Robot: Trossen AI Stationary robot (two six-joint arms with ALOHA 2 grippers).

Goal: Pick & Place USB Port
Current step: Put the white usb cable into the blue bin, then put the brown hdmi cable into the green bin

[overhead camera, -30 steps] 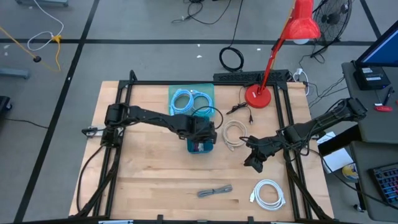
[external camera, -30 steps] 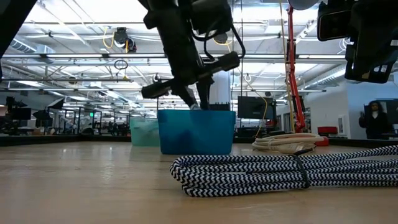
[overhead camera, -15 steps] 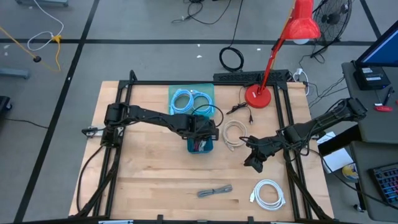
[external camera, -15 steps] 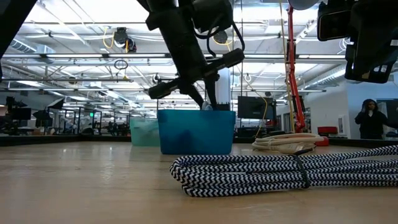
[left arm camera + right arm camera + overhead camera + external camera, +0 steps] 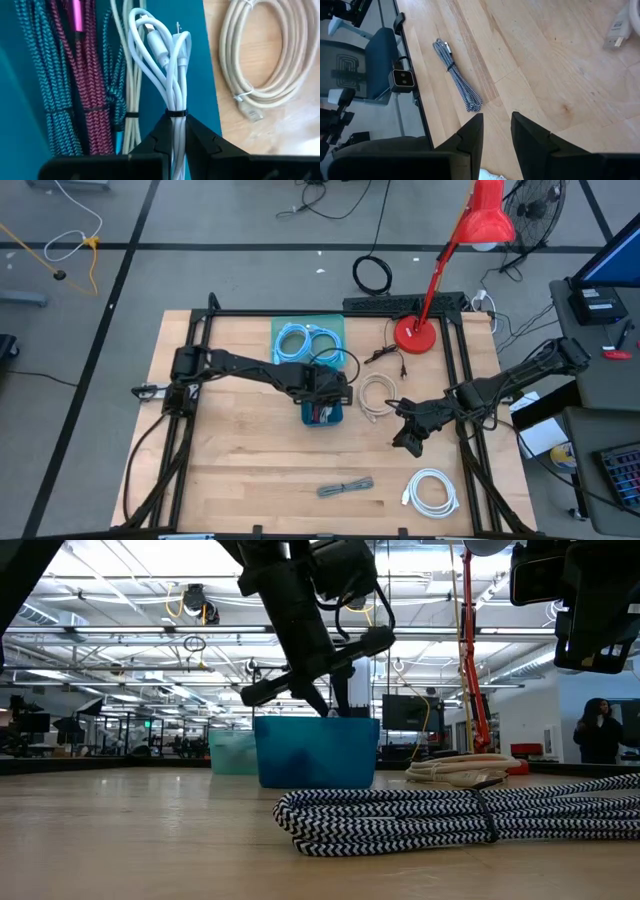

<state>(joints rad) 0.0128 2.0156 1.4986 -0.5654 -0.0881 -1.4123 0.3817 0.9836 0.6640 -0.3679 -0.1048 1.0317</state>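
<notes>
Left gripper [image 5: 175, 131] clamps white cable [image 5: 165, 60] at its tie, over blue bin [image 5: 322, 417], to drop in | right gripper [image 5: 495, 131] slightly parted, empty, waiting right, above table [image 5: 250, 470]

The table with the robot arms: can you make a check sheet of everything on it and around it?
Surface: light wooden table inside a black frame.
Job's things: white bundled USB cable held over the blue plastic bin, which holds teal and maroon braided cables.
Clutter: red desk lamp; teal tray of light blue cable.
Grippers: left gripper shut on the white cable; right gripper open, empty, above bare wood.
Cables: beige coil, white coil, black-and-white braided bundle.
Surroundings: a person far behind.
</notes>
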